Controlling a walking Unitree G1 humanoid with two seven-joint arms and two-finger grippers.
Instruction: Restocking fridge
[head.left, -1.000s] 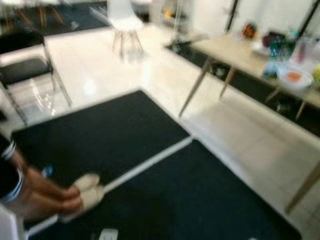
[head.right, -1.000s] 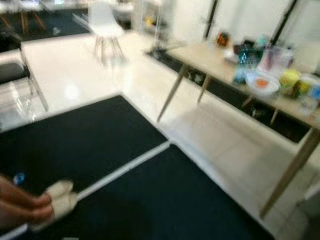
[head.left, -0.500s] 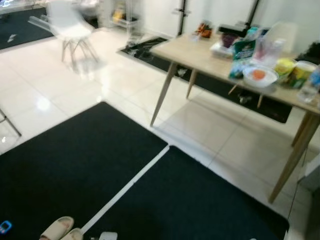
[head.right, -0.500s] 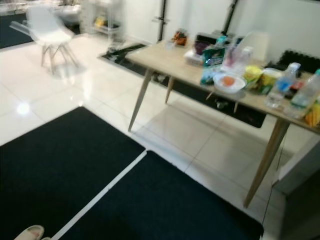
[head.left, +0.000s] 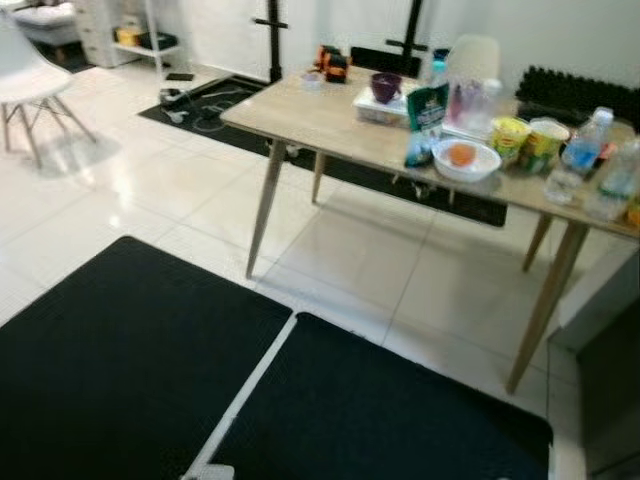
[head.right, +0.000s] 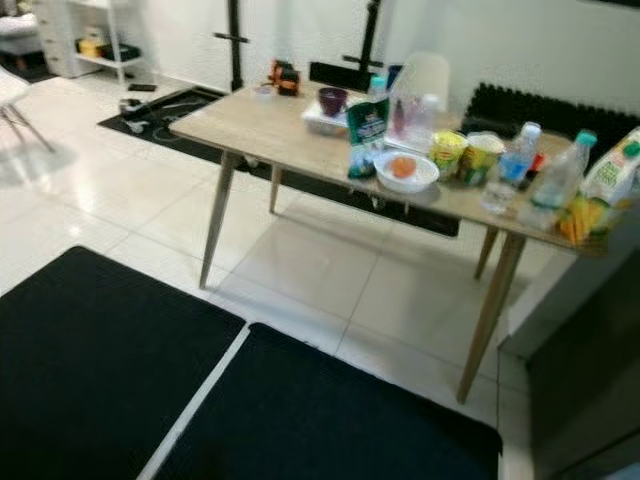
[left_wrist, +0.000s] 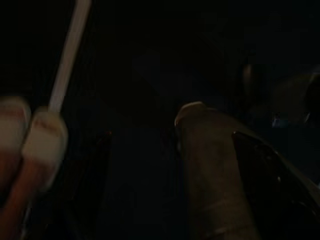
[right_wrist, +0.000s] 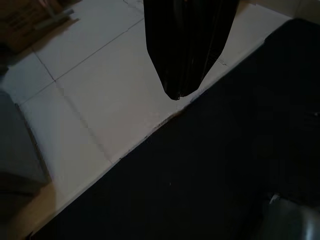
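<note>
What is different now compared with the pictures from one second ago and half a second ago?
The camera turned, not the things: the whole picture shifted. The person's hand and beige slippers, at the lower left a second ago, have left the head views, and the wooden table with its white bowl and bottles has come much nearer the middle. The black mats lie as before. The right gripper hangs shut over the floor.

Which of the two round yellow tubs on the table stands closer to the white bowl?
The left yellow tub, directly beside the white bowl; the other tub stands farther right, nearer the water bottle.
</note>
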